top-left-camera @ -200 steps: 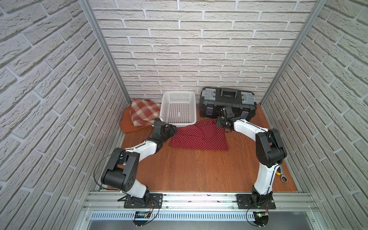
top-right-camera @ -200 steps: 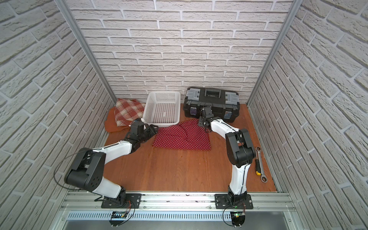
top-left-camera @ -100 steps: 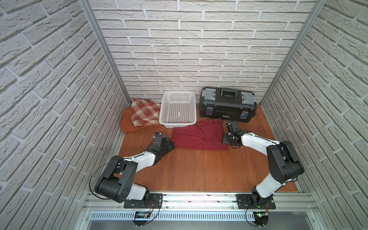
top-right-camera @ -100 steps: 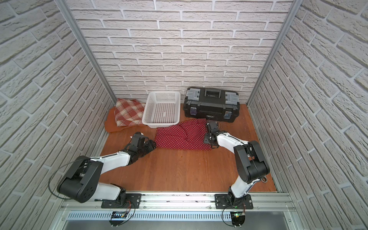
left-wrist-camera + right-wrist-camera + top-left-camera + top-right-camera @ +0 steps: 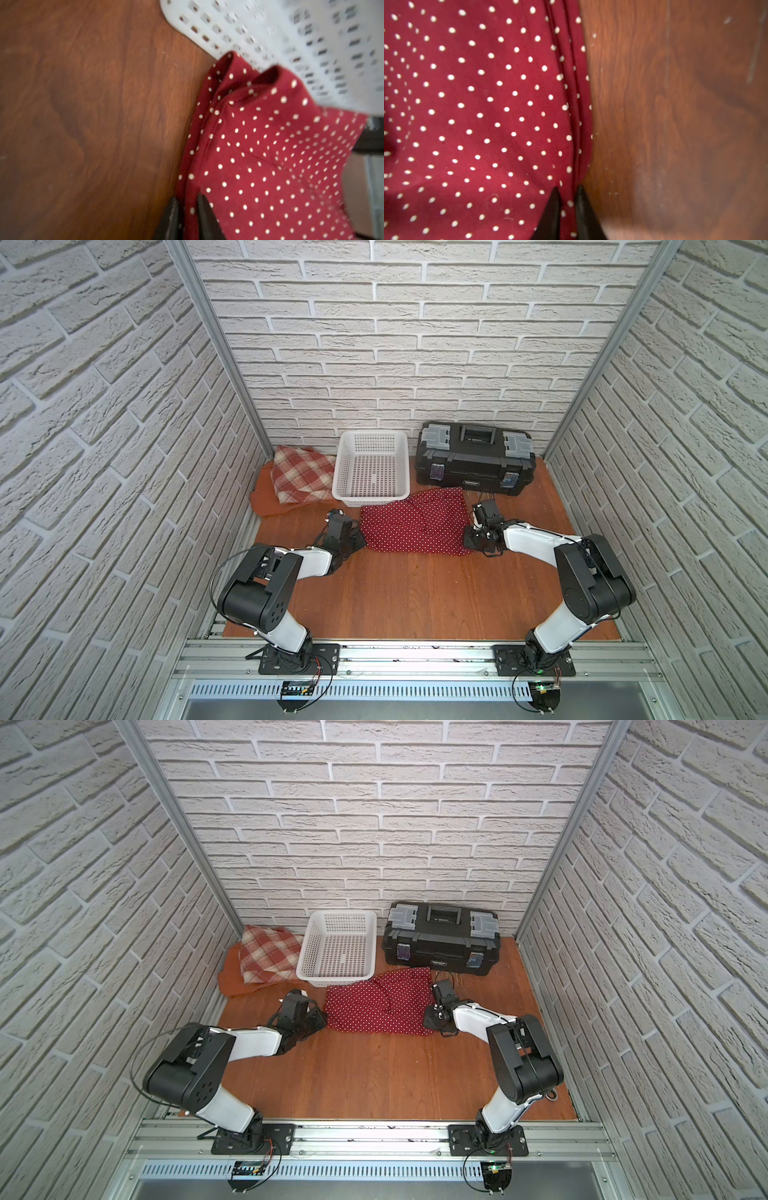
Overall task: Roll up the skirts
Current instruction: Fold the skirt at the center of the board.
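The dark red polka-dot skirt [image 5: 415,524] [image 5: 380,1006] lies flat on the wooden floor in front of the basket, seen in both top views. My left gripper [image 5: 188,202] [image 5: 360,540] is shut on the skirt's left edge, a fold of cloth [image 5: 259,166] pinched between the black fingertips. On the opposite side, my right gripper [image 5: 568,193] [image 5: 471,537] is shut on the right hem [image 5: 477,104]. The plaid skirt [image 5: 301,472] rests on top of the rust-orange skirt [image 5: 266,499] in the back left corner.
A white mesh basket [image 5: 372,439] stands at the back, its front overlapping the polka-dot skirt's far edge. A black toolbox [image 5: 476,458] sits to its right against the wall. Bare wooden floor [image 5: 415,593] stretches toward the front rail. Brick walls close both sides.
Both grippers came down to the skirt's near side edges and closed on the cloth. The skirt has not visibly shifted.
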Controlling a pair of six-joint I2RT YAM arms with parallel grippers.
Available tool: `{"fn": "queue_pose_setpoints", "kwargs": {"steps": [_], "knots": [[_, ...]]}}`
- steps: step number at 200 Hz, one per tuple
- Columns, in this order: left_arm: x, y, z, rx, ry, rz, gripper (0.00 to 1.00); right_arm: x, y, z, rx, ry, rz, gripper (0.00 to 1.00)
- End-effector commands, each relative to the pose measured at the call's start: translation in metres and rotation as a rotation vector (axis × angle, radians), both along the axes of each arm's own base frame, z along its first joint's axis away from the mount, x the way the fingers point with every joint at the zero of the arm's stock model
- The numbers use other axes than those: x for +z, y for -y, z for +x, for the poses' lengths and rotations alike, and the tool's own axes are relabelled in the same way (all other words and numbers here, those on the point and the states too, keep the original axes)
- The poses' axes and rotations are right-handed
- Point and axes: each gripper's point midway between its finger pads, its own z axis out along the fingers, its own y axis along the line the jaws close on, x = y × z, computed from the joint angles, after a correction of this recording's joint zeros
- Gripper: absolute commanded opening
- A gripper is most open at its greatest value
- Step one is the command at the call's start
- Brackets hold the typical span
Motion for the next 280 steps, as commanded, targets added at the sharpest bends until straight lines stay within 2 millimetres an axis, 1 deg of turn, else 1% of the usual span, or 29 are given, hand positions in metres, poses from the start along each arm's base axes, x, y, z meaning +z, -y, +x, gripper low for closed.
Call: {"fn": "queue_pose_setpoints", "kwargs": {"steps": [1,21,34,40,55,73,99,112,117,123,132,134,137,141,150,152,161,165,170,177,189,194,207,210,226,241,254,262,280], "knots": [[-0.002,0.011,-0.009,-0.069,-0.004,-0.005,0.00,-0.010,-0.003,-0.026,0.020,-0.076,0.024,0.02],[0.001,0.018,-0.020,-0.104,-0.016,0.003,0.00,-0.007,0.002,-0.035,0.013,-0.086,0.010,0.02],[0.001,0.021,-0.032,-0.118,-0.035,0.013,0.00,-0.006,0.007,-0.044,0.005,-0.097,-0.006,0.02],[-0.002,0.018,-0.040,-0.111,-0.057,0.030,0.00,-0.005,0.009,-0.049,0.003,-0.102,-0.013,0.02],[-0.005,0.014,-0.063,-0.104,-0.095,0.061,0.00,-0.004,0.016,-0.064,-0.004,-0.122,-0.032,0.02],[-0.014,0.001,-0.099,-0.074,-0.178,0.091,0.00,-0.002,0.023,-0.085,-0.019,-0.151,-0.043,0.02],[-0.014,-0.018,-0.154,-0.025,-0.258,0.133,0.00,-0.001,0.034,-0.116,-0.055,-0.188,-0.064,0.03],[-0.011,-0.028,-0.175,0.012,-0.276,0.131,0.00,0.002,0.041,-0.127,-0.076,-0.189,-0.079,0.05],[-0.008,-0.030,-0.180,0.027,-0.270,0.116,0.00,0.004,0.044,-0.130,-0.086,-0.185,-0.087,0.08],[-0.006,-0.032,-0.186,0.037,-0.269,0.099,0.00,0.008,0.047,-0.133,-0.097,-0.176,-0.095,0.15],[-0.006,-0.039,-0.193,0.058,-0.276,0.099,0.36,0.014,0.050,-0.134,-0.111,-0.155,-0.100,0.27],[-0.002,-0.038,-0.193,0.060,-0.259,0.082,0.42,0.016,0.050,-0.134,-0.113,-0.148,-0.100,0.29],[-0.001,-0.040,-0.194,0.065,-0.259,0.080,0.49,0.018,0.051,-0.134,-0.117,-0.142,-0.101,0.31],[0.001,-0.042,-0.195,0.071,-0.252,0.076,0.55,0.021,0.052,-0.133,-0.123,-0.128,-0.103,0.34],[0.007,-0.045,-0.194,0.075,-0.223,0.069,0.63,0.029,0.052,-0.131,-0.117,-0.102,-0.099,0.39],[0.008,-0.046,-0.194,0.078,-0.220,0.072,0.67,0.031,0.051,-0.130,-0.111,-0.095,-0.097,0.40],[0.016,-0.046,-0.191,0.084,-0.194,0.061,0.76,0.042,0.050,-0.126,-0.098,-0.072,-0.097,0.43],[0.020,-0.046,-0.189,0.084,-0.179,0.056,0.78,0.046,0.051,-0.124,-0.097,-0.062,-0.101,0.43],[0.024,-0.045,-0.187,0.079,-0.166,0.054,0.84,0.052,0.050,-0.120,-0.090,-0.044,-0.101,0.44],[0.028,-0.045,-0.183,0.077,-0.152,0.064,0.89,0.058,0.048,-0.113,-0.076,-0.011,-0.093,0.46],[0.036,-0.047,-0.174,0.071,-0.124,0.107,0.92,0.066,0.041,-0.096,-0.053,0.047,-0.072,0.46],[0.039,-0.048,-0.169,0.071,-0.114,0.122,0.95,0.068,0.036,-0.090,-0.041,0.060,-0.056,0.46],[0.044,-0.045,-0.154,0.057,-0.102,0.139,0.96,0.075,0.024,-0.068,-0.009,0.110,-0.023,0.46],[0.041,-0.044,-0.149,0.053,-0.112,0.147,0.96,0.076,0.022,-0.063,-0.003,0.118,-0.017,0.46],[0.042,-0.038,-0.128,0.037,-0.111,0.135,0.96,0.081,0.006,-0.037,0.041,0.168,0.024,0.46],[0.043,-0.036,-0.108,0.027,-0.096,0.144,0.95,0.083,-0.003,-0.016,0.070,0.194,0.033,0.46],[0.045,-0.032,-0.092,0.011,-0.078,0.144,0.93,0.082,-0.009,-0.001,0.097,0.202,0.026,0.46],[0.046,-0.026,-0.084,-0.013,-0.069,0.130,0.92,0.079,-0.012,0.007,0.118,0.197,0.023,0.46],[0.047,-0.014,-0.068,-0.057,-0.045,0.130,0.89,0.066,-0.018,0.019,0.147,0.173,0.017,0.46]]}}
